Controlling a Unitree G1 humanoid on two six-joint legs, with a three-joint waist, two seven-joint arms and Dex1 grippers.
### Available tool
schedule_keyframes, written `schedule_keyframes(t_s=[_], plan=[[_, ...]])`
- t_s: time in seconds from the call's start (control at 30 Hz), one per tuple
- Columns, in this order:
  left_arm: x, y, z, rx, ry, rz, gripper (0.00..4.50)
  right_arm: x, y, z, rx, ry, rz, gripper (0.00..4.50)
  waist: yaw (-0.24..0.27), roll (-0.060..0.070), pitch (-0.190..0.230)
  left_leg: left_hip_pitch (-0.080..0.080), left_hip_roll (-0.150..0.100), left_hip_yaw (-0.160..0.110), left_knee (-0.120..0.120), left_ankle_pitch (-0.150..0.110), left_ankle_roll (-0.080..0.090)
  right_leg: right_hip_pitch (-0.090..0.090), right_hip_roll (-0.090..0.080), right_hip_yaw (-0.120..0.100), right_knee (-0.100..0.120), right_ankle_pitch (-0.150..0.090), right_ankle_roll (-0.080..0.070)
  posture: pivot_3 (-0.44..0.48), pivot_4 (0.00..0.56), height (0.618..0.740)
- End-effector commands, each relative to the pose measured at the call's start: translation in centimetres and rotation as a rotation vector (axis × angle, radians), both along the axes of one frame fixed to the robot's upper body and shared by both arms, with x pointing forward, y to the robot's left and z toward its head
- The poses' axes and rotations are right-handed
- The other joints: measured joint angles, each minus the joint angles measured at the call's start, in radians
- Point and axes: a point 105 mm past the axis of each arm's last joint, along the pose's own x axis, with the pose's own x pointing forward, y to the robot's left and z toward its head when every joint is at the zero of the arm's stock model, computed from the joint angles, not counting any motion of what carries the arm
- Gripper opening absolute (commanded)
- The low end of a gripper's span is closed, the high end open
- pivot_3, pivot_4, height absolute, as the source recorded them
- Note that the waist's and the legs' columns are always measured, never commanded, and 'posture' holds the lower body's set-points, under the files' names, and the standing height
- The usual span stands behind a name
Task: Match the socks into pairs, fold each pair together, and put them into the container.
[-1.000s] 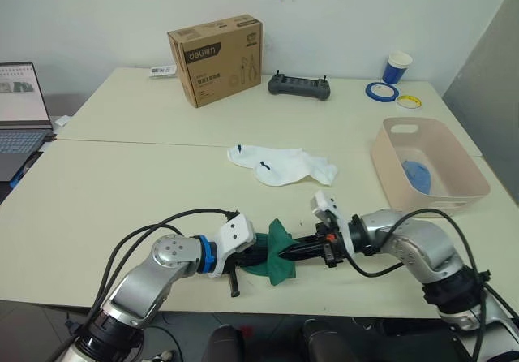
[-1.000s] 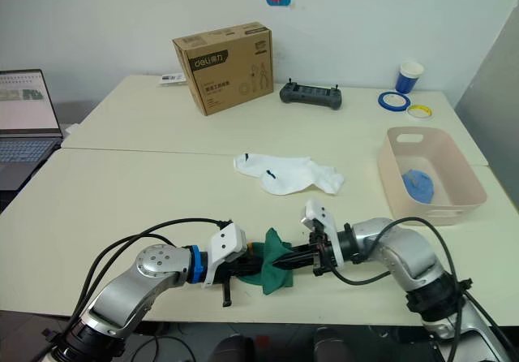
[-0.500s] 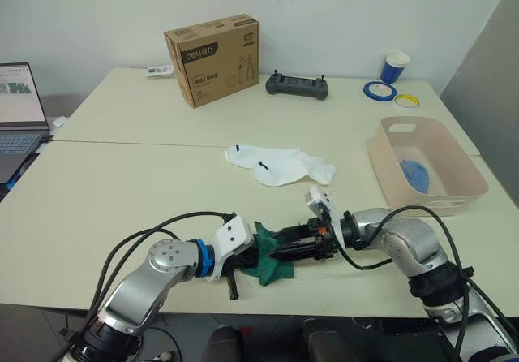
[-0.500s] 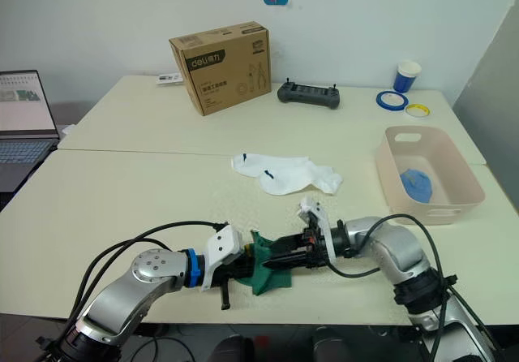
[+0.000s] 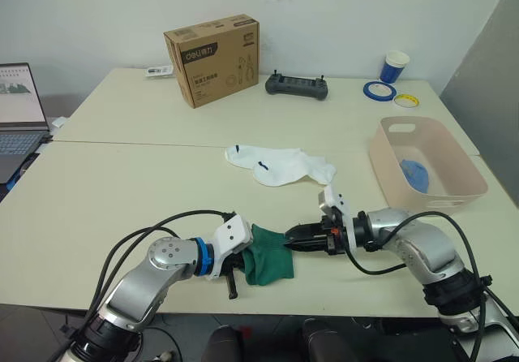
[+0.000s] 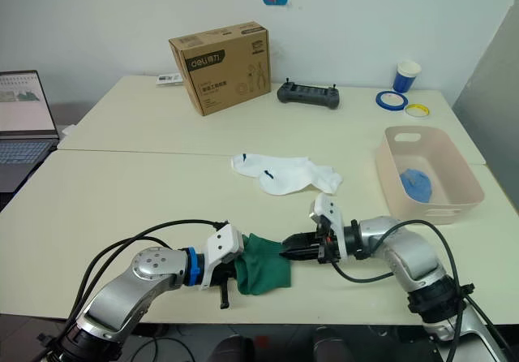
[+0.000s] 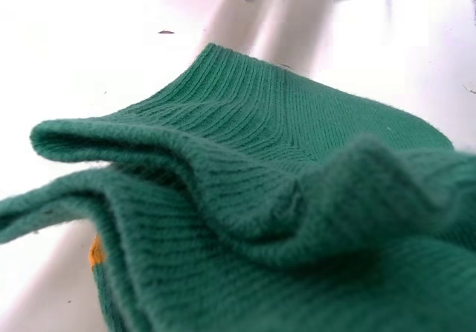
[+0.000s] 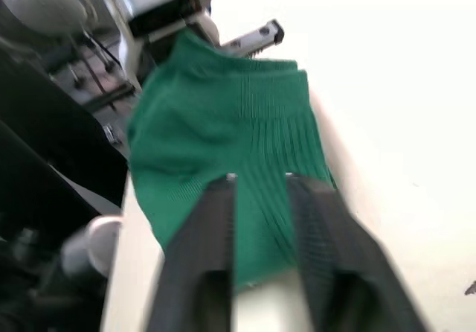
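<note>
A: Where are the green socks (image 6: pixel 263 273)?
B: Folded on the worktop (image 6: pixel 122 191) front edge. The left tool (image 6: pixel 231 271) holds one end of them.
A: And the right tool (image 6: pixel 285 246)?
B: Slightly open and empty, its tips just beside the socks. The container (image 6: pixel 434 173) stands well apart, to the right.

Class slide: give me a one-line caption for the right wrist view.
Right gripper, fingers slightly apart, points at the folded dark green socks lying on the pale table, with the left gripper at their far edge.
</note>
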Motion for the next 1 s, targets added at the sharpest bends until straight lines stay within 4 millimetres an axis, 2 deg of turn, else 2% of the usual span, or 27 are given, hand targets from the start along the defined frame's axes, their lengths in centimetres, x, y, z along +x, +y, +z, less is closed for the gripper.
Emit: schedule_keyframes(t_s=[0.03,0.17,0.27,0.4,0.47,0.6,0.7,0.77,0.87,1.0], plan=[[0.3,0.8,-0.2,0.016,0.011,0.031,0.0,-0.1,0.7,-0.5,-0.013,-0.058,0.039,0.05,0.0,0.0,0.0,0.0,0.0,0.0,0.0,0.0,0.0,0.0,0.0,0.0,0.0,0.0,0.0,0.0,0.15,0.74],[0.6,1.0,1.1,-0.024,-0.012,0.049,0.0,0.0,1.1,-2.1,-0.065,-0.088,0.055,0.05,0.0,0.0,0.0,0.0,0.0,0.0,0.0,0.0,0.0,0.0,0.0,0.0,0.0,0.0,0.0,0.0,0.15,0.74],[0.9,1.5,2.0,-0.033,-0.024,0.069,0.0,0.0,1.4,-2.7,-0.072,-0.092,0.062,0.05,0.0,0.0,0.0,0.0,0.0,0.0,0.0,0.0,0.0,0.0,0.0,0.0,0.0,0.0,0.0,0.0,0.15,0.74],[1.3,4.5,5.5,0.013,-0.091,0.088,0.0,0.7,1.4,-3.1,-0.075,-0.094,0.031,0.05,-0.001,0.0,0.0,0.0,0.001,-0.001,0.0,0.0,0.0,-0.001,0.001,-0.001,0.0,0.0,0.0,0.0,0.15,0.74],[1.4,5.1,6.8,0.006,-0.117,0.091,0.0,0.8,1.4,-2.6,-0.047,-0.077,0.016,0.05,-0.001,0.0,0.001,0.0,0.001,-0.001,0.0,0.0,0.0,-0.001,0.001,-0.001,0.0,0.0,-0.001,0.0,0.15,0.74],[0.9,4.5,7.9,-0.036,-0.108,0.053,0.0,0.5,1.3,-1.7,-0.013,-0.05,0.022,0.05,0.0,0.0,0.001,0.0,0.0,0.001,0.0,0.0,0.0,0.0,-0.001,0.0,0.0,-0.001,-0.001,0.0,0.15,0.74],[0.2,3.1,8.9,-0.087,-0.093,-0.004,0.0,0.2,1.0,-0.8,-0.007,-0.039,0.035,0.05,0.002,0.0,0.001,-0.001,0.0,0.001,0.0,0.0,0.0,0.0,-0.001,0.0,0.0,-0.001,-0.001,0.0,0.15,0.74],[-0.2,1.7,8.6,-0.102,-0.075,-0.048,0.0,0.2,0.6,0.8,0.035,-0.011,0.015,0.05,0.004,0.0,0.001,-0.001,0.0,0.0,0.0,0.0,0.0,0.0,-0.001,-0.001,0.0,-0.001,-0.001,0.0,0.15,0.74],[-0.7,1.3,6.0,-0.019,-0.048,-0.084,0.0,0.3,0.0,2.2,0.07,0.037,-0.026,0.05,0.003,0.0,0.001,-0.001,0.0,0.0,0.0,0.0,0.0,0.0,-0.001,-0.001,0.0,0.001,0.002,0.0,0.15,0.74],[-0.9,1.5,3.7,0.031,-0.022,-0.078,0.0,-0.6,-0.9,2.8,0.055,0.114,-0.053,1.28,0.0,0.0,0.001,-0.001,0.0,0.0,-0.001,0.0,0.0,-0.001,0.0,-0.001,0.0,0.001,0.003,0.0,0.15,0.74]])
